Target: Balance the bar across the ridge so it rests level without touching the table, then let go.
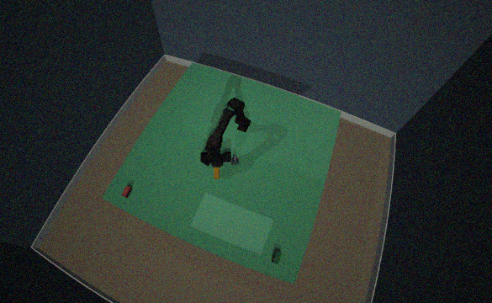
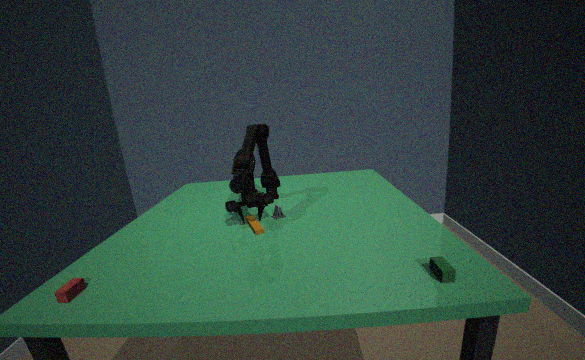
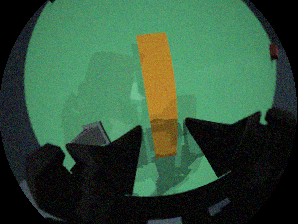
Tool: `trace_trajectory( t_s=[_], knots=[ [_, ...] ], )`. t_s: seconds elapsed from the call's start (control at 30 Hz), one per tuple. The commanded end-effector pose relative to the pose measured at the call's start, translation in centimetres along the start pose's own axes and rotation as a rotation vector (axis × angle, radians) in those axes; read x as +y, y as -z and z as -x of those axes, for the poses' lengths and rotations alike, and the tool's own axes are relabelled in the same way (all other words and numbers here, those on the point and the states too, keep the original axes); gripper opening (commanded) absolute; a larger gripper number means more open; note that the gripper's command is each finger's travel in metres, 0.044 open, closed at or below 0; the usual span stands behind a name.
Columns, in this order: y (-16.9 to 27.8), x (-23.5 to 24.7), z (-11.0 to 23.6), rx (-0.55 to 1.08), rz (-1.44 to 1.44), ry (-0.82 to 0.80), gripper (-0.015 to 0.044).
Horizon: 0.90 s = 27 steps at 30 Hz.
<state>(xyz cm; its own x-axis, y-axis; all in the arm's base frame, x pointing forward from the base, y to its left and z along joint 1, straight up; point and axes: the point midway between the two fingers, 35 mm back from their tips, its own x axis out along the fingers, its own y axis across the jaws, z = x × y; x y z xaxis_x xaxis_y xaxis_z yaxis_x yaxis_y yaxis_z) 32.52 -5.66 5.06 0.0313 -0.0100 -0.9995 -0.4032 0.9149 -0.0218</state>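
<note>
Fingers straddle the bar's [image 3: 158,90] near end (parted).

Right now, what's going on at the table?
The arm is bent low over the orange bar, its open tool straddling the bar's near end. The bar lies flat on the green table, not yet gripped. The small grey ridge stands just beside it, bare. A red block and a green block sit at the table's near corners.

Green bench [image 2: 352,260]. Orange bar [image 2: 255,225] lies flat near the middle, small grey ridge [image 2: 278,212] just beside it, apart. Red block [image 2: 70,290] sits near one front corner, dark green block [image 2: 442,269] near the other. Arm base stands further back.
</note>
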Motion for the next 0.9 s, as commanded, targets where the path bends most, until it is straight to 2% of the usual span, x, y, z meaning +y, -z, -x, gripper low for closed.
trace_trajectory(
  t_s=[0.0, 0.17, 0.4, 0.5, 0.87],
  knots=[
    [0.0, 0.0, 0.0, 0.0, 0.0, 0.0, 0.0262],
    [0.0, 0.0, 0.0, 0.0, 0.0, 0.0, 0.0131],
    [0.0, 0.0, 0.0, 0.0, 0.0, 0.0, 0.0085],
    [-0.1, 0.0, 0.4, 0.0, 0.0, 0.0, 0.0006],
    [-0.4, -0.2, 3.2, -0.002, -0.001, -0.001, 0.0]
  ],
)
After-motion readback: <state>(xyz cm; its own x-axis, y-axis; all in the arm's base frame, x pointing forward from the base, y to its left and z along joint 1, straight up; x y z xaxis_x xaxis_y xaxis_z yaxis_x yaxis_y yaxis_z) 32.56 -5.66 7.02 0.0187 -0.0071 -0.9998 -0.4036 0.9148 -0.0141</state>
